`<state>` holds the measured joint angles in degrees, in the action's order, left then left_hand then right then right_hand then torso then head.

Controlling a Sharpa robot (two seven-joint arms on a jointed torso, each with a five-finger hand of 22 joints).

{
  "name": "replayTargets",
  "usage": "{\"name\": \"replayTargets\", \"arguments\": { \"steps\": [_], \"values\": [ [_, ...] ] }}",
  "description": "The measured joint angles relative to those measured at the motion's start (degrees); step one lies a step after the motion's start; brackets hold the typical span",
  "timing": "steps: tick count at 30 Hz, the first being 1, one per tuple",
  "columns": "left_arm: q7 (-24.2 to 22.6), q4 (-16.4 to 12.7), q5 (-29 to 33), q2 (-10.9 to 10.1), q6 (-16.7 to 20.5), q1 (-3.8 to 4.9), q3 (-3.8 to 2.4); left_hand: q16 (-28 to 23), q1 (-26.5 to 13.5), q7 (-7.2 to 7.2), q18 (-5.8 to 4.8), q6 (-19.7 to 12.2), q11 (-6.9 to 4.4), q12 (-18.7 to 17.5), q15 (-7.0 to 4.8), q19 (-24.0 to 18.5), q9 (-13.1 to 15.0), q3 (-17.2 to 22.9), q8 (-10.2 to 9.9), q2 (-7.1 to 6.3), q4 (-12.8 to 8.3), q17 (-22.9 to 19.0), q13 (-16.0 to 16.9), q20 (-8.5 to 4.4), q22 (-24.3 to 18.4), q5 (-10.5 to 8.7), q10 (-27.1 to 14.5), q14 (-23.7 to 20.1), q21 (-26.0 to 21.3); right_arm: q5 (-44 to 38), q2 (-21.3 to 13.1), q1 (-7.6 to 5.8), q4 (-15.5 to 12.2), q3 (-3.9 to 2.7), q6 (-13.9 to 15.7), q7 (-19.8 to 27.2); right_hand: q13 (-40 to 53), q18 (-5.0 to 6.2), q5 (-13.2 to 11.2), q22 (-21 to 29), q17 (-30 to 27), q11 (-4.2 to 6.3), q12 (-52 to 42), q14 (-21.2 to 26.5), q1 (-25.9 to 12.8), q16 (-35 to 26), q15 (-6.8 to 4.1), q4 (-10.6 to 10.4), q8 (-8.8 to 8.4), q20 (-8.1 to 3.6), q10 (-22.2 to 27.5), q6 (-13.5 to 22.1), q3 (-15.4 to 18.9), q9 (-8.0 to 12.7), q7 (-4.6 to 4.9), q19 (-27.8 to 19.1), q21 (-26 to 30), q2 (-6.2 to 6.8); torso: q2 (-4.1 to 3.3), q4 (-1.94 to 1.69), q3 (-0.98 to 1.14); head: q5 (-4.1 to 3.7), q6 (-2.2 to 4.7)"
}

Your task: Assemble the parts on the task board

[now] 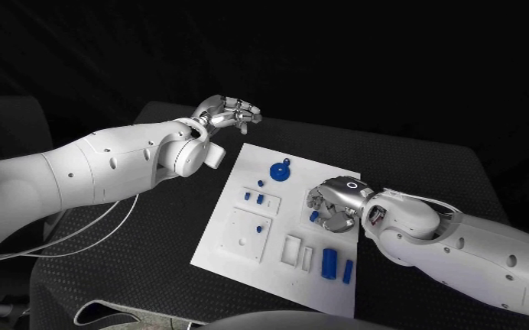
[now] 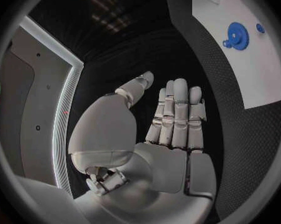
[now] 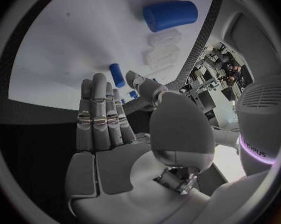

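The white task board (image 1: pixel 248 250) lies mid-table. The left hand (image 1: pixel 228 112) hovers beyond its far left corner, fingers straight, holding nothing. The right hand (image 1: pixel 336 204) hangs over the board's right side, fingers extended, empty. A blue gear (image 1: pixel 280 170) sits near the far edge; blue cylinders (image 1: pixel 329 262) lie near-right.

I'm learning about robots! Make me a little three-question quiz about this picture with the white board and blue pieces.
1. True or false: the left hand holds a blue part.
2. Which hand hovers over the task board? A) the left hand B) the right hand
3. Fill in: the blue gear lies near the board's ____ edge, far or near from the robot?

Key: 1 false, it is open and off the board. 2 B. 3 far.
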<state>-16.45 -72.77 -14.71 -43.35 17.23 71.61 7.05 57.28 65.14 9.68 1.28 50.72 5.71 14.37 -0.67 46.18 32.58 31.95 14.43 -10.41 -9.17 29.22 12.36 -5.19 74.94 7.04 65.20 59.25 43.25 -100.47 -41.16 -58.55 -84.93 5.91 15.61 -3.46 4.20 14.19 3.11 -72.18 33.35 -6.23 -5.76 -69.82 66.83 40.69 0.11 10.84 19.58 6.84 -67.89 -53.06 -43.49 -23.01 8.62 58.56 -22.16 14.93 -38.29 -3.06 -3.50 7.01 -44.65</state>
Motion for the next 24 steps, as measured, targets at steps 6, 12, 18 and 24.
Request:
{"name": "replayTargets", "arguments": {
  "steps": [6,12,18,24],
  "values": [
    [0.0,-0.01,-0.02,-0.07,-0.04,0.0,0.0,0.0,0.0,0.03,-0.01,-0.17,-0.18,0.0,0.0,0.0,0.0,0.0,0.0,0.0,0.0,0.0,0.0,0.0,0.0,0.0,-0.18,0.0,0.0,-0.64,0.38,0.15,0.57,0.09,0.0,-0.04,0.12,0.01,0.0,-0.31,0.06,0.32,-0.46,-0.3,0.0,0.3,-0.29,-0.56,0.38,-0.21,-0.73,-0.77,-0.87,-0.31,-0.36,0.21,0.0,0.0,0.0,0.01,0.0,0.05,-0.14],
    [0.0,-0.01,-0.04,-0.07,-0.08,0.0,0.0,0.0,0.0,0.03,-0.02,-0.17,-0.18,0.0,0.0,0.0,0.0,-0.02,0.0,0.0,0.02,0.0,-0.01,0.0,-0.01,0.0,-0.18,0.0,0.0,-0.99,0.54,0.29,0.83,0.14,-0.1,-0.05,0.35,0.0,0.0,-0.67,0.12,0.74,-1.15,-0.54,0.28,0.57,-0.53,-0.8,1.22,-0.22,-2.17,-1.91,-1.11,-0.65,-1.0,0.61,0.0,-0.33,0.0,0.01,0.01,0.06,-0.2],
    [0.0,-0.06,-0.06,-0.09,-0.11,0.0,0.0,0.0,0.0,0.03,0.51,-0.17,-0.18,0.0,0.0,0.0,0.0,-0.15,0.0,0.0,0.15,-0.01,-0.01,0.0,-0.01,0.0,-0.18,0.0,0.0,-1.24,0.65,0.41,0.81,0.18,-0.22,-0.04,0.51,0.0,0.0,-0.9,0.12,1.04,-1.69,-0.63,0.07,0.92,-0.61,-0.8,1.9,-0.41,-3.49,-3.14,-1.43,-0.94,-1.51,0.8,0.0,-1.15,0.0,0.04,0.01,0.09,-0.37],
    [0.0,-0.13,-0.07,-0.17,-0.14,0.0,0.0,0.0,0.0,0.02,0.57,-0.17,-0.18,0.0,0.0,0.0,0.0,-0.15,0.0,0.0,0.15,0.04,-0.01,0.0,-0.02,0.0,-0.18,0.0,0.0,-1.38,0.97,0.53,0.83,0.24,-0.25,-0.03,0.62,0.0,0.0,-1.06,0.11,1.25,-2.04,-0.8,-0.02,0.92,-0.85,-0.8,2.19,-0.41,-4.12,-3.8,-1.91,-1.07,-1.75,0.8,0.0,-1.99,0.0,0.05,0.02,0.1,-0.44]
  ]
}}
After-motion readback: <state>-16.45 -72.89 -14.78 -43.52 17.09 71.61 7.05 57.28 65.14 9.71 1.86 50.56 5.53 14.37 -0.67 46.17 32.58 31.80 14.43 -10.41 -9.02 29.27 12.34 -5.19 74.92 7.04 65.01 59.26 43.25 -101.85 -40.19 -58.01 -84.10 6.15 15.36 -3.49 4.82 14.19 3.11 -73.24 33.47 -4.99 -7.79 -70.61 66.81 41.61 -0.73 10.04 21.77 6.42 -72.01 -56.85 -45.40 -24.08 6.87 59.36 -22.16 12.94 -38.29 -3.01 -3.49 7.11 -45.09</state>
